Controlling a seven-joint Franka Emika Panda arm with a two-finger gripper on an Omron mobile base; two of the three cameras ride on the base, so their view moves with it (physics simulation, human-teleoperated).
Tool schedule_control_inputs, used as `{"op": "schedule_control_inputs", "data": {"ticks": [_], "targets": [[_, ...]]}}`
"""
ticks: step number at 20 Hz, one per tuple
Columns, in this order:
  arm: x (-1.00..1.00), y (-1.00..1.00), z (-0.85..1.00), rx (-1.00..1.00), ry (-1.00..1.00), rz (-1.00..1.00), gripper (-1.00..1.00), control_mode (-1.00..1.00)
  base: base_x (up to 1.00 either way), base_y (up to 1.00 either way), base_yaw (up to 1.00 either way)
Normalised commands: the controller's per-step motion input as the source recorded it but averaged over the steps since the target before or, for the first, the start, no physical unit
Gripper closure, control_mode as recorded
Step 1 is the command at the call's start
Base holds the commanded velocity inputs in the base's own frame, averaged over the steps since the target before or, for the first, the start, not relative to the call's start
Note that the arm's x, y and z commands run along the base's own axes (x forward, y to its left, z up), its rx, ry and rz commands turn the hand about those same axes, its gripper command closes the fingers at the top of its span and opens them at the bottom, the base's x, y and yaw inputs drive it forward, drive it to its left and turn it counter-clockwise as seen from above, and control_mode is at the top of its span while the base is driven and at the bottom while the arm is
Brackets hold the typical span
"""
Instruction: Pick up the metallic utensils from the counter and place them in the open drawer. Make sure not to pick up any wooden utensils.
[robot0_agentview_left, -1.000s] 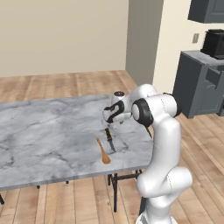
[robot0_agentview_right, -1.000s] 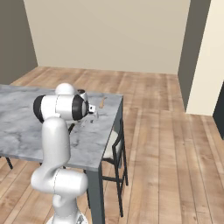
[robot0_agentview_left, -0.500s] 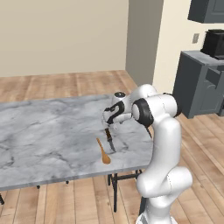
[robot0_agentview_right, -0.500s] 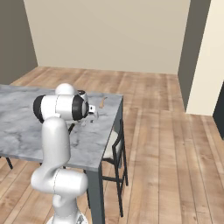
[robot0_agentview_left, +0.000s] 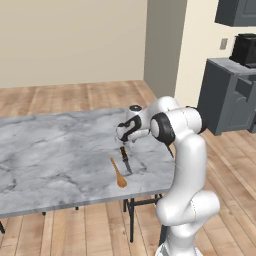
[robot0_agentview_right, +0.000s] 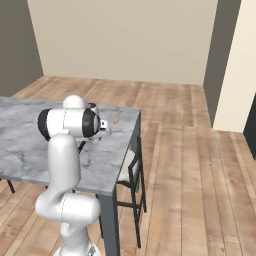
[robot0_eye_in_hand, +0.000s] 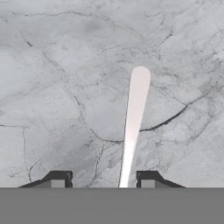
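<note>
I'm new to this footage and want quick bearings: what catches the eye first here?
The big white arm bends over the right end of the marble counter, its gripper lowered onto the slab. In the hand view a pale slim utensil lies on the marble, running down between the jaws. Beside the gripper lie a dark-handled knife and an orange-brown wooden spoon.

Home kitchen: marble counter (robot0_agentview_left: 50, 145), slate-grey cabinets (robot0_agentview_left: 227, 100), wooden floor (robot0_agentview_right: 200, 165).
</note>
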Motion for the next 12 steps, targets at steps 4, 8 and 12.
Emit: {"op": "schedule_control_inputs", "data": {"ticks": [4, 8, 12], "targets": [[0.00, 0.00, -0.04, 0.00, 0.06, 0.00, 1.00, -1.00, 0.00, 0.00, 0.00], [0.00, 0.00, -0.02, 0.00, 0.02, 0.00, 1.00, -1.00, 0.00, 0.00, 0.00], [0.00, -0.06, -0.02, 0.00, 0.00, -0.03, 1.00, -1.00, 0.00, 0.00, 0.00]]}}
